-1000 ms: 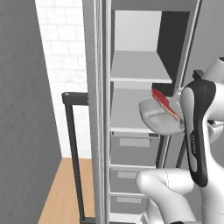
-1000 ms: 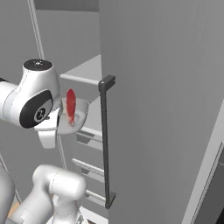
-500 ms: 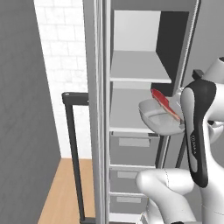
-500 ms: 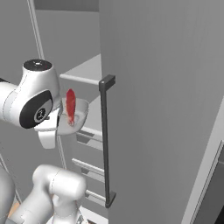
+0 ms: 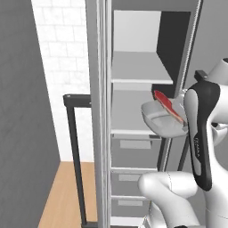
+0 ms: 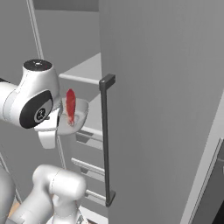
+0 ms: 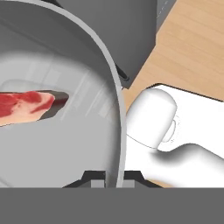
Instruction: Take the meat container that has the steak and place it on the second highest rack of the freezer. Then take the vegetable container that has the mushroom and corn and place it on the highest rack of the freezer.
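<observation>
- The meat container [image 5: 162, 119] is held tilted in front of the open freezer [image 5: 138, 71], level with a shelf [image 5: 133, 118].
- Its rim is pinched by the pincer [image 7: 111, 177].
- The steak [image 7: 26, 104] is seen inside.

I'm looking into a home kitchen: tall grey freezer [image 5: 133, 67] open with shelves and drawers [image 5: 136, 153], white brick wall [image 5: 60, 58], wooden floor [image 5: 62, 196].
</observation>
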Available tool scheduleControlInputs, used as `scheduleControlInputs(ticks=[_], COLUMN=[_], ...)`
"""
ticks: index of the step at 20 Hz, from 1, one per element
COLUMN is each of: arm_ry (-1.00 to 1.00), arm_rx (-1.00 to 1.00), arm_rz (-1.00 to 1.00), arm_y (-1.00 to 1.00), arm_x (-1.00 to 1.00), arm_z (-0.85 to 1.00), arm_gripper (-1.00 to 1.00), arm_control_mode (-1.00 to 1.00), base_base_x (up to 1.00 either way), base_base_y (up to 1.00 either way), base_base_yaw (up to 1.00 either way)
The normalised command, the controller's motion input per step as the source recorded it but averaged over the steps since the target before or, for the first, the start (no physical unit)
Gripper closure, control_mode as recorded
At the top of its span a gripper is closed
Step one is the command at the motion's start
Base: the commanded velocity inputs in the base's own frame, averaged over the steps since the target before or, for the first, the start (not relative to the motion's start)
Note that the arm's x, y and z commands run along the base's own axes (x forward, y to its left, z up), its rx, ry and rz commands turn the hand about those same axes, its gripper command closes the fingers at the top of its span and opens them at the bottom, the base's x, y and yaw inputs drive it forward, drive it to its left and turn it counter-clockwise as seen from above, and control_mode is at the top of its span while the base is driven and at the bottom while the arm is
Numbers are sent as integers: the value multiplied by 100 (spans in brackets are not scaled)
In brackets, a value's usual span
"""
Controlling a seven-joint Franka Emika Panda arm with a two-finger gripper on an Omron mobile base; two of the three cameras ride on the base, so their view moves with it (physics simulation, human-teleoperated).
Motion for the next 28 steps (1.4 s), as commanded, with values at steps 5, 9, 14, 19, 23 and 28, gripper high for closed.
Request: scheduleControlInputs(ticks=[5, 9, 14, 19, 23, 28], arm_ry=[0, 0, 0, 0, 0, 0], arm_rx=[0, 0, 0, 0, 0, 0], arm_rz=[0, 0, 0, 0, 0, 0], arm_y=[0, 0, 0, 0, 0, 0], arm_x=[0, 0, 0, 0, 0, 0], arm_z=[0, 0, 0, 0, 0, 0], arm_gripper=[100, 100, 100, 100, 100, 100], arm_control_mode=[100, 100, 100, 100, 100, 100], base_base_x=[-4, -10, 0, 2, 0, 5], base_base_y=[80, 73, -16, -18, -42, -26], base_base_yaw=[-1, 0, 0, 0, 1, 4])
